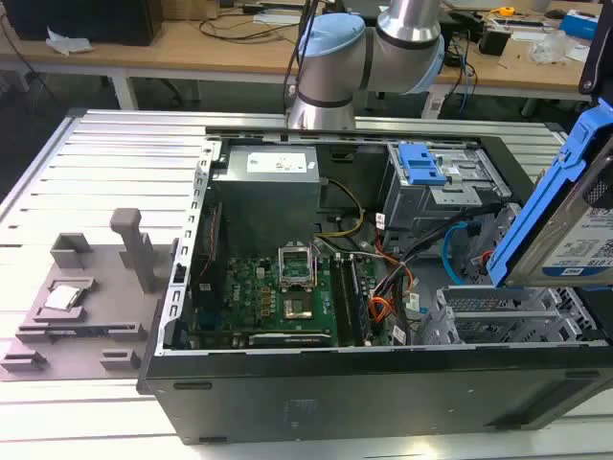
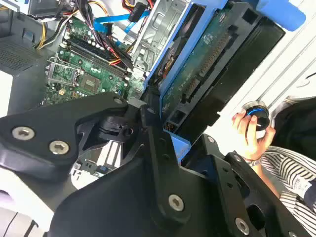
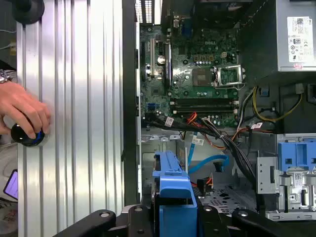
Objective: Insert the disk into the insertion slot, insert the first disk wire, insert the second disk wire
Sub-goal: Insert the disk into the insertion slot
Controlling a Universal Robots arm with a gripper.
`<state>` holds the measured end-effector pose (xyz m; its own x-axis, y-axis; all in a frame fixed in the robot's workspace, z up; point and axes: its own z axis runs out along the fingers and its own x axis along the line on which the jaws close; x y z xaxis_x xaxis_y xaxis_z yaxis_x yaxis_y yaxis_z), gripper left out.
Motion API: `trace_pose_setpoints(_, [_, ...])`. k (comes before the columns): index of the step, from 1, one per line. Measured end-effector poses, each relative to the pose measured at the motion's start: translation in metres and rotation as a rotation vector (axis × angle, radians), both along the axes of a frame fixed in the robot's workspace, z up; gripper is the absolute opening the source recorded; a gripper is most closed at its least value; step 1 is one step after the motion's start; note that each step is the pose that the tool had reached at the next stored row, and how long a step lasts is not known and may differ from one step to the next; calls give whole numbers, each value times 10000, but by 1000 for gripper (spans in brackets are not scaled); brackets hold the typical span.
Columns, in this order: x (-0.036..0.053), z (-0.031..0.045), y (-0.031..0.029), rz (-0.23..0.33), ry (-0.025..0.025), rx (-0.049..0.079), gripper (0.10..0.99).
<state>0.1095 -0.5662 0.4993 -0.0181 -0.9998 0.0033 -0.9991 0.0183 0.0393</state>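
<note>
Exterior view: the disk (image 1: 565, 225) is tilted, long axis steeply raised, just above the insertion slot (image 1: 479, 321) at the exterior view's right; the arm (image 1: 364, 53) stands beyond the case (image 1: 287, 402). Second wrist view: the gripper (image 2: 175, 136) is clamped across the disk's caddy. First wrist view: the insertion slot (image 3: 224, 197) lies beyond the held disk.

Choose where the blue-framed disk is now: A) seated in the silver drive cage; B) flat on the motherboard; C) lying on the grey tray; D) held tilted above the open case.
D: the end effector holds the disk tilted above the insertion slot, not in it.
</note>
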Motion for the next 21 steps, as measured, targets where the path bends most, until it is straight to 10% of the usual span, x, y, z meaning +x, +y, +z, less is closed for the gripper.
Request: trace_pose_setpoints(21, [0, -191, 0, 0, 0, 0, 369])
